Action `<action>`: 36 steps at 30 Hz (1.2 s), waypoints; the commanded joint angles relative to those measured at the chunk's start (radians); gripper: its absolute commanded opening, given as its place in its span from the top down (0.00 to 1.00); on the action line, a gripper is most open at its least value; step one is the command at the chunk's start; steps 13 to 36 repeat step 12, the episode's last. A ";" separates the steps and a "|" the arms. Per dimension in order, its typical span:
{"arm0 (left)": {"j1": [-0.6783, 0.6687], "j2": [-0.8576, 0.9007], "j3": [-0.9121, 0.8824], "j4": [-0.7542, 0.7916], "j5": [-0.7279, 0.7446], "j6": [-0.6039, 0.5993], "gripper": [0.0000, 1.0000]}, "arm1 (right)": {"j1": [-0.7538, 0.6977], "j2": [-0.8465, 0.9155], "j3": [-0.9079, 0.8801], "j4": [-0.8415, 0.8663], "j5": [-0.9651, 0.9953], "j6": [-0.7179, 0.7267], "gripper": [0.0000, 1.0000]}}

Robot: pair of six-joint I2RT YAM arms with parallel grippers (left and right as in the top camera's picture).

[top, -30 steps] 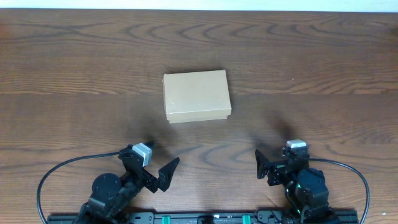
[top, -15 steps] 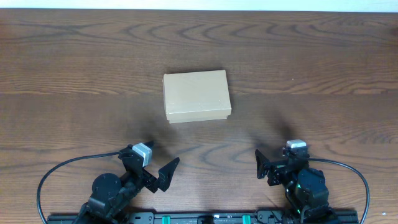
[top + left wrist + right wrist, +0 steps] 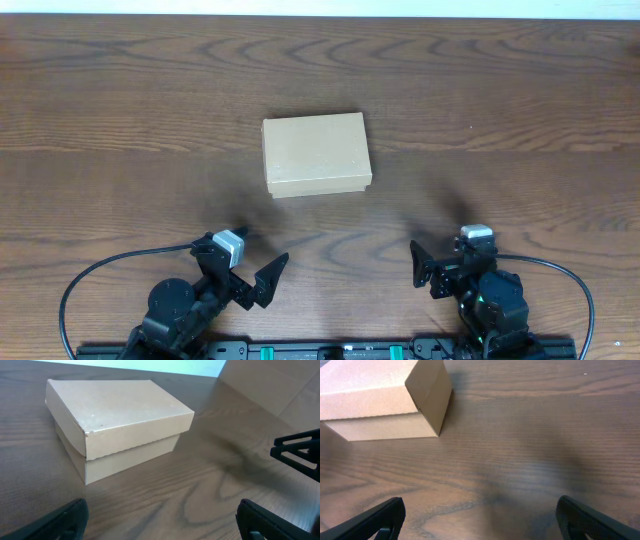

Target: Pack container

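The container (image 3: 316,153), a plain tan cardboard box, sat flat on the bench (image 3: 520,110). It was about midway between the left and right edges and near the middle of the bench's depth. Its long sides ran roughly parallel to the far edge. Its lid lay closed, and the lid's rim overlapped the lower body along every side that the wrist views showed. It stood well apart from both arms.

The left claw (image 3: 243,262) was near the bench's front edge, left of centre, spread wide and gripping nothing. Its fingers (image 3: 67,519) sat low at either side of the left wrist view. It pointed toward the box, which appeared corner-on in that view, up and left of the gap between the fingers.

The right claw (image 3: 452,266) was also near the front edge, right of centre, likewise spread wide and holding nothing. Its fingers (image 3: 592,517) sat low in the corners of the right wrist view. That view caught only the box's near right corner at the upper left, with dark wood grain ahead. A black cable (image 3: 85,285) looped out from each arm's wrist toward the front corners.
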 commanded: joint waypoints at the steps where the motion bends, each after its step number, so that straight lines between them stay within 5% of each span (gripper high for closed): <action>1: -0.006 -0.009 -0.024 -0.001 -0.011 0.000 0.05 | -0.003 -0.009 -0.002 0.002 0.000 0.012 0.01; 36: -0.006 -0.009 -0.024 -0.001 -0.011 0.000 0.04 | -0.003 -0.009 -0.002 0.002 0.000 0.012 0.01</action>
